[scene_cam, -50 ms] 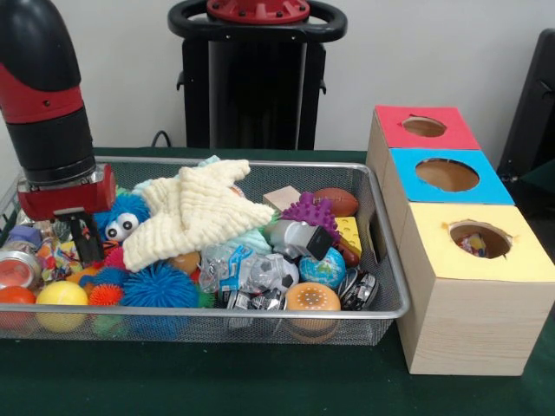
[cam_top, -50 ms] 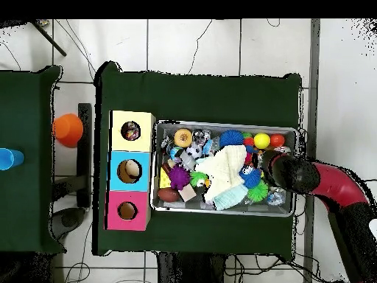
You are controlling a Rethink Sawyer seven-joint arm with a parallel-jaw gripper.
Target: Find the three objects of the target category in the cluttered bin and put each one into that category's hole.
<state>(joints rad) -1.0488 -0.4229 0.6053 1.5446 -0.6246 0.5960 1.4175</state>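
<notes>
Three holes face you on top of the wooden box (scene_cam, -50 ms: pixel 473 286): yellow hole (scene_cam, -50 ms: pixel 479 239), blue hole (scene_cam, -50 ms: pixel 447 174), red hole (scene_cam, -50 ms: pixel 424 126). The box's long axis runs from 5 o'clock to 11 o'clock in the front view, just beside the bin (scene_cam, -50 ms: pixel 381 299) on the green bench (scene_cam, -50 ms: pixel 260 381). The bin is wire mesh, piled with toys: a cream knitted star (scene_cam, -50 ms: pixel 195 211), a purple spiky ball (scene_cam, -50 ms: pixel 310 211), a small football (scene_cam, -50 ms: pixel 335 200), blue spiky balls (scene_cam, -50 ms: pixel 159 286). Something small and colourful lies inside the yellow hole. The end effector (scene_cam, -50 ms: pixel 82 238) sits low at the bin's 9 o'clock end, its dark fingers down among the toys; you cannot tell how far open it is or whether it holds anything.
</notes>
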